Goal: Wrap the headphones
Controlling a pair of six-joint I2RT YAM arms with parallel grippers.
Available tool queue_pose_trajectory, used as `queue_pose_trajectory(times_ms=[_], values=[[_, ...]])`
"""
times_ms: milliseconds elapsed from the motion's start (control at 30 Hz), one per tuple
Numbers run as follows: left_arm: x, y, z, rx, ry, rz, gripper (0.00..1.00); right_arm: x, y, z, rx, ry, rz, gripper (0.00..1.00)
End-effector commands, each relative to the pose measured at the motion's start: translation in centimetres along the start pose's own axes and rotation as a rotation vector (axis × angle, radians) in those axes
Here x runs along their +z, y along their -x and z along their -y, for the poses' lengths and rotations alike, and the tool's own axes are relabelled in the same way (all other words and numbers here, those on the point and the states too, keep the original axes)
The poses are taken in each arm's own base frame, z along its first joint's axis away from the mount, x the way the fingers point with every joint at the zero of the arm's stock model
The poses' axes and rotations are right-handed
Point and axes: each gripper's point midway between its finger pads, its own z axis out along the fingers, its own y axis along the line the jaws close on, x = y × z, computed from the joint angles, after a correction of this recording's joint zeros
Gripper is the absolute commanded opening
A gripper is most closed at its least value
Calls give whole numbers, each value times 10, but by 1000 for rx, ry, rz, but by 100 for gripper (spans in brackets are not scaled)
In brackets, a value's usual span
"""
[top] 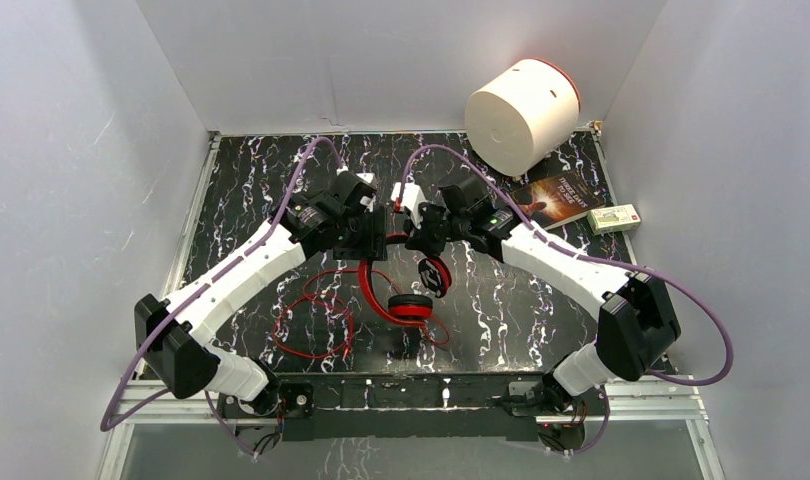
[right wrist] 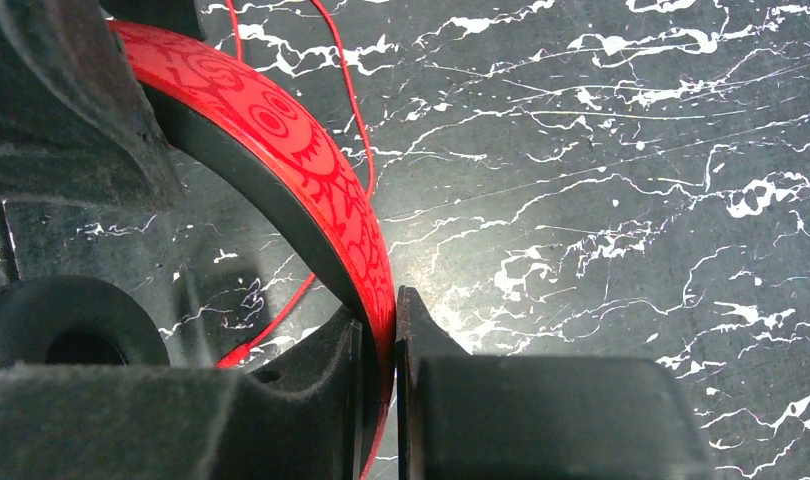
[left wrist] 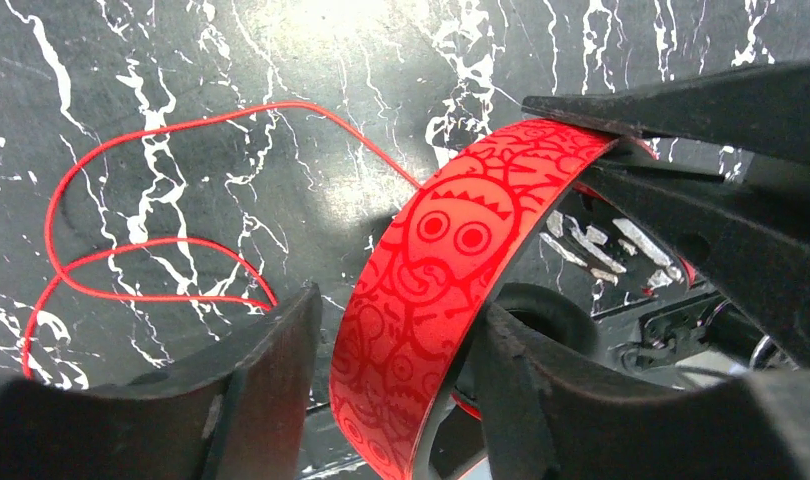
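Observation:
The red headphones [top: 384, 297] hang above the black marbled table, held up by the headband, with one earcup [top: 412, 308] low and the other [top: 435, 274] tilted. The thin red cable [top: 311, 320] lies in loose loops on the table to the left. My right gripper [right wrist: 381, 320] is shut on the patterned red headband [right wrist: 281, 140]. My left gripper [left wrist: 396, 310] straddles the headband [left wrist: 431, 250] with its jaws open and a clear gap on the left side. The right gripper's fingers [left wrist: 701, 110] pinch the band further along. A black ear pad [right wrist: 71, 320] shows below.
A white cylinder with a red rim [top: 521, 112] lies on its side at the back right. A dark book [top: 561, 198] and a small box [top: 614, 218] sit beside it. White walls enclose the table on three sides.

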Motion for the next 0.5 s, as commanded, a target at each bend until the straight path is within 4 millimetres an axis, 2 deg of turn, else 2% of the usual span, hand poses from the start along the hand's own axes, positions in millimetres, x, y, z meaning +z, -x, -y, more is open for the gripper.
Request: queue_pose_trajectory(times_ms=[0,67,267,400,467], values=[[-1,-3,-11,19,53,4,60,-18,43,5,-71,-44,104,1],[2,-4,-11,30,55,-6,61,-18,46,3,-73,-41,110,3],[4,-6,-19,55,88,-3,28,-20,57,4,-47,-66,122,10],[-4,-2,-21,66,90,20,3,-31,68,13,21,-141,152,27],[-10,0,-20,61,79,39,0,-38,74,15,46,-172,172,37]])
